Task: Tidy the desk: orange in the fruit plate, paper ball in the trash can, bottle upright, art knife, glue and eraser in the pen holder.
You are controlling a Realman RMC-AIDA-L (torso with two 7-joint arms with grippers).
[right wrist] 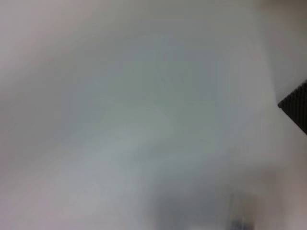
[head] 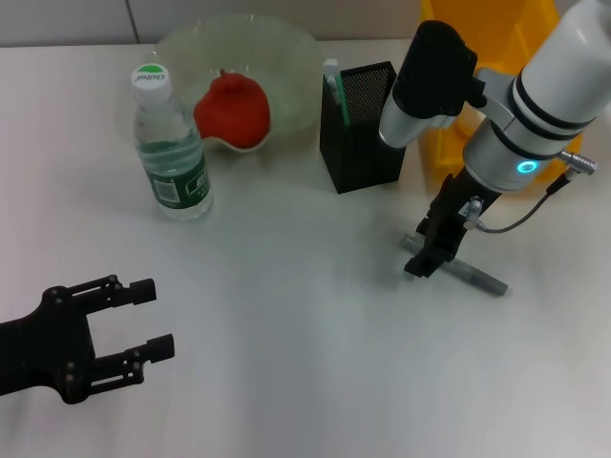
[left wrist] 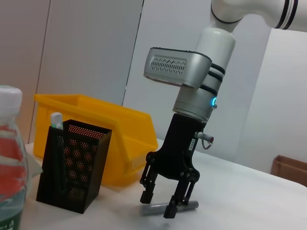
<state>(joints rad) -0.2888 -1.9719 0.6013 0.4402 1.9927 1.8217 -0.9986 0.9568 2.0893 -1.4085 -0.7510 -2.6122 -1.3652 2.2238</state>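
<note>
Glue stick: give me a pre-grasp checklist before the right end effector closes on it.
1. Right end effector open, a finger on each side of the glue: ok.
2. Glue flat on the desk: ok.
3. Fingertips down at desk level: ok.
4. Pen holder upright, room beside the art knife: ok.
5. Left end effector open, far away: ok.
6. Grip centred along the stick: no.

Worktop (head: 305,382) inventory: seven items, one of each.
One bottle (head: 172,153), one orange (head: 232,110), one fruit plate (head: 286,57), one pen holder (head: 363,143), one art knife (head: 331,81), one glue (head: 482,280), one trash can (head: 496,29); two claws (head: 158,320) (head: 427,256).
</note>
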